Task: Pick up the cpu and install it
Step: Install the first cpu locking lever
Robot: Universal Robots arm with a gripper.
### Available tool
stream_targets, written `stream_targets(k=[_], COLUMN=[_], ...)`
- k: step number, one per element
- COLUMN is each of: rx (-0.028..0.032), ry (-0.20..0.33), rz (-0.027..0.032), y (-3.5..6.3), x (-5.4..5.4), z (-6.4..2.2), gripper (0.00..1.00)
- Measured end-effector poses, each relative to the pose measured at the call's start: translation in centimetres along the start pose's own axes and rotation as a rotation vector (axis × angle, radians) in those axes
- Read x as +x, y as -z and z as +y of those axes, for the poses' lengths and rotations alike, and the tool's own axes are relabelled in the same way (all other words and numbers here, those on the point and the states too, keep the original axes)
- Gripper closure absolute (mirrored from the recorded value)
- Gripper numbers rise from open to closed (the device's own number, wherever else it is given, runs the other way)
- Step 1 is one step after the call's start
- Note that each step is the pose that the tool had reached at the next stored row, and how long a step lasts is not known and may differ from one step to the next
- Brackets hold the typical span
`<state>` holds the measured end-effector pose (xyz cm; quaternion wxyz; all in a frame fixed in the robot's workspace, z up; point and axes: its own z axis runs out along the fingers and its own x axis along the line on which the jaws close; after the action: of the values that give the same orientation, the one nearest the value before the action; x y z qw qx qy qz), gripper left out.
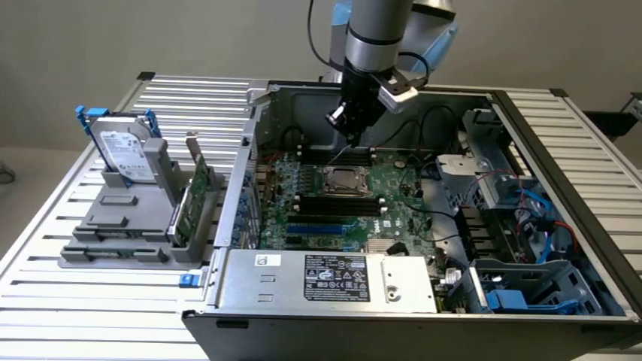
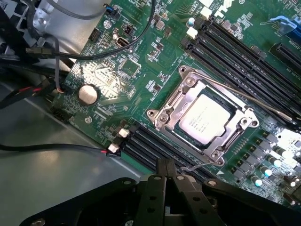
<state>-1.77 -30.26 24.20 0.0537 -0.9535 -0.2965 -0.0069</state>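
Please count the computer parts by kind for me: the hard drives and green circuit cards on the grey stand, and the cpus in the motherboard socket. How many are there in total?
hard drive: 1
circuit card: 1
cpu: 1
Total: 3

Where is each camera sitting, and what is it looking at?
Exterior view: off the arm, raised, looking down into the open computer case; the arm and its shut gripper show.
Wrist view: on the wrist, facing the motherboard; the shut gripper shows.
Both see the cpu lying in its socket.
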Motion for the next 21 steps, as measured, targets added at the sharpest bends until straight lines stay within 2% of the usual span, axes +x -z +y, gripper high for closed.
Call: stream_targets(k=[1,5,10,15,21], rx=[0.0009,0.0041,0.0043,-0.0007,-0.0006], ry=[-0.001,-0.003,-0.004,-0.004,-0.005], rz=[0.0016,-0.0013,-0.002,-0.006,-0.0045], y=[0.12,0.68,0.65,-0.05,-1.17], x=[0.0,-0.2,-0.3,-0.4,-0.4], z=[-0.05,-0.24,-0.29,-0.21,-0.11], gripper=[0.89,0.89,0.89,0.89,0.89])
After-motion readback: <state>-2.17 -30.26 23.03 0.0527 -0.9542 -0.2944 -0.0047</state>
